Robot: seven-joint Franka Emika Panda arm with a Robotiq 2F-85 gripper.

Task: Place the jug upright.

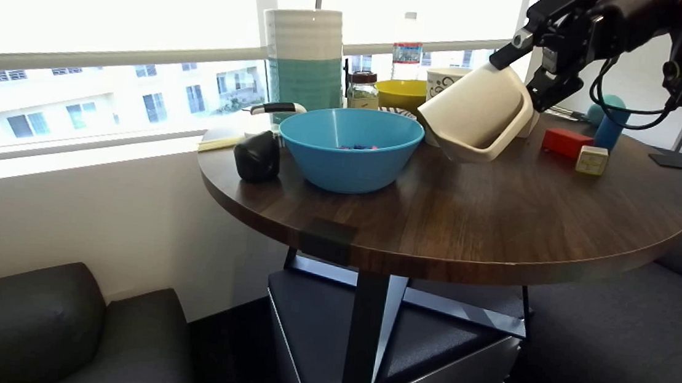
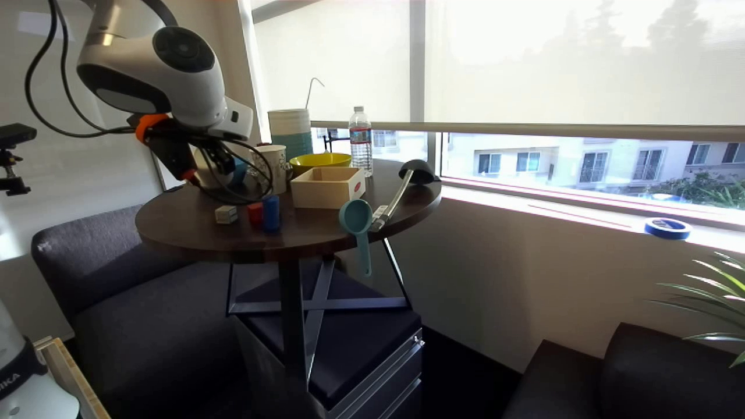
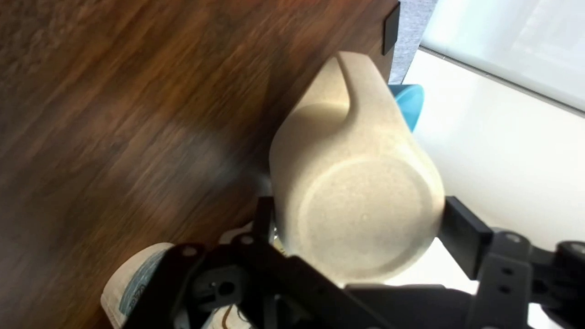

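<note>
The cream jug is tilted over the round dark wooden table, to the right of the blue bowl in an exterior view. My gripper is shut on it, one finger against each side near the base. In the wrist view the round base of the jug faces the camera, and its handle stretches away toward the top. The mouth is hidden there. Cables and the gripper cover much of the jug in an exterior view. Whether its lower edge touches the table, I cannot tell.
Close beside the jug stand the blue bowl and a patterned mug. Behind are a yellow bowl, a bottle and a tall vase. A wooden box, red block and pale cube occupy other spots.
</note>
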